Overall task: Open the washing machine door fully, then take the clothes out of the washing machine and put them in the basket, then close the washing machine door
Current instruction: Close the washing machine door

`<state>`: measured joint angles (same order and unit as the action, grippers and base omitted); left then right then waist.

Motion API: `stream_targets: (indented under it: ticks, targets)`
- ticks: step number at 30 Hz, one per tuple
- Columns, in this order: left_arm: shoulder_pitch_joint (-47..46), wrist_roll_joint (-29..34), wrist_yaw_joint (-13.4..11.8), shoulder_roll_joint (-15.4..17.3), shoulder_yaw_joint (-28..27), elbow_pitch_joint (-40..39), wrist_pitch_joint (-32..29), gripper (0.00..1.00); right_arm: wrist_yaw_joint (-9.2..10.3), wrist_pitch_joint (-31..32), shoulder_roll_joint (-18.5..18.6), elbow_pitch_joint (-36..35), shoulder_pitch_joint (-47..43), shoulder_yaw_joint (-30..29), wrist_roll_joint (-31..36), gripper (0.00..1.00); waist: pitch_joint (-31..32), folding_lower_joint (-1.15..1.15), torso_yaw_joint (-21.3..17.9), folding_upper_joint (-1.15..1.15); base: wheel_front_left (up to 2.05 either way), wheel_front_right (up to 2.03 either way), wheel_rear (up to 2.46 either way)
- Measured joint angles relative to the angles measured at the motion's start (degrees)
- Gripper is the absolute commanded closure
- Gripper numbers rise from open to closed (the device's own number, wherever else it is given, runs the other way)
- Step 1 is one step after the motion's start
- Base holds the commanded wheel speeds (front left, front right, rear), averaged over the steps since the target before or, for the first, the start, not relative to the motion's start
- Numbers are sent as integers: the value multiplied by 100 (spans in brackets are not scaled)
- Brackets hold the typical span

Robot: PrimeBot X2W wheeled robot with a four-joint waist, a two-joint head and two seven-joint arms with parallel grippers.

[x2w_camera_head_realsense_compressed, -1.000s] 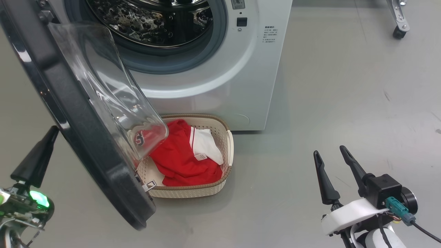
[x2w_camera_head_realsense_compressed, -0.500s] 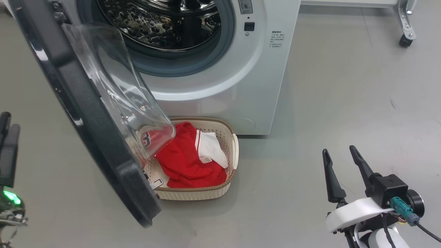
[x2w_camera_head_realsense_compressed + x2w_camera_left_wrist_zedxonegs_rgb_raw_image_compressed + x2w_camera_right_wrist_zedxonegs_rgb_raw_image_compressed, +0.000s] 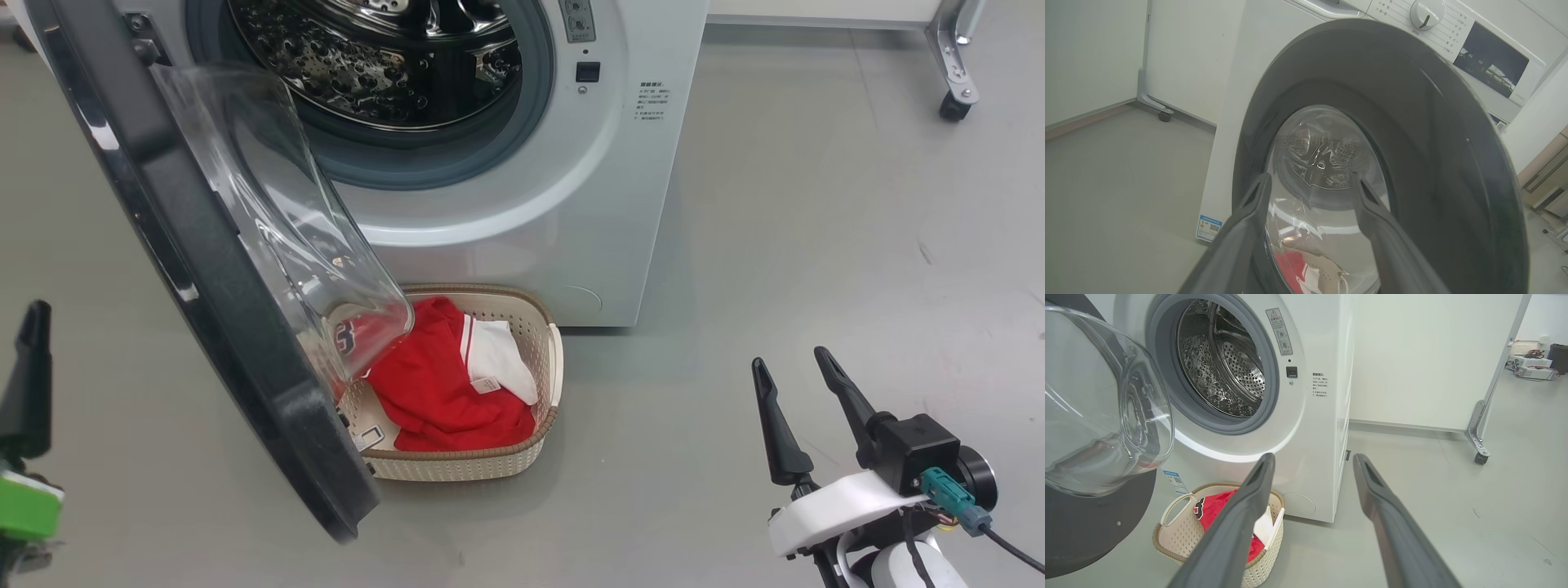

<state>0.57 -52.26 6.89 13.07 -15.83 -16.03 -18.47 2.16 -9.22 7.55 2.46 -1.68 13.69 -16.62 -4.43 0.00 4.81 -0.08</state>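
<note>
The left tool, fingers apart and empty, faces the outer side of the large round black-ringed glass door, hanging open from the white front-loading washing machine; red fabric clothes lie in the cream perforated basket beneath; the right tool, apart too, is farther.

1. Basket: left end hidden behind washing machine door.
2. Clothes: numeral warped through the door glass, not legible.
3. Washing machine: printed text beside the opening too small to read; top cut off by upper edge.
</note>
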Motion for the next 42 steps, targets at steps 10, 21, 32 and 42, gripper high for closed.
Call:
stream_targets:
  ticks: [10, 21, 32, 42]
  targets:
    - [584, 2047, 5, 24, 578, 345, 904, 0, 1, -1, 18, 3, -1, -8, 0, 0, 16, 0, 1, 0, 0, 0, 0]
    - [757, 2937, -321, -301, 1031, 758, 1516, 0, 3, -1, 32, 73, -13, 16, 1, 0, 98, 0, -11, 0, 0, 0, 0]
    - [873, 3329, -577, -478, 1239, 1038, 1866, 0, 51, -1, 25, 176, -183, 31, 1, 0, 201, 0, -15, 0, 0, 0, 0]
    - [916, 3424, -732, -561, 1293, 1183, 2059, 0, 53, -1, 23, 194, -238, 35, 1, 0, 281, 0, -42, 0, 0, 0, 0]
